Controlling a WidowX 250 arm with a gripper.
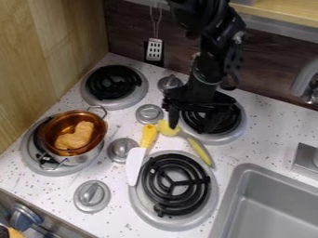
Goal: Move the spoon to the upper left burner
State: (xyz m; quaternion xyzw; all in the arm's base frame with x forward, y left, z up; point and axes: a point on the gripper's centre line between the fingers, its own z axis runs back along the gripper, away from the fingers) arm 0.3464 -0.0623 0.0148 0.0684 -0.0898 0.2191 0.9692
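My gripper point(191, 123) hangs open over the right rear part of the stove, partly in front of the upper right burner point(239, 125). Its left finger points down beside the yellow head of the spoon point(200, 151); whether they touch, I cannot tell. The spoon lies on the white counter, its yellow-green handle slanting down to the right, along the edge of the lower right burner point(142, 204). The upper left burner point(114, 82), a black coil in a silver pan, has nothing on it.
A white-bladed utensil with a yellow handle point(148, 135) lies left of the spoon. A pot point(72, 132) holding a tan item sits on the lower left burner. Knobs point(149, 114) stand between the burners; a sink point(267, 209) is at lower right.
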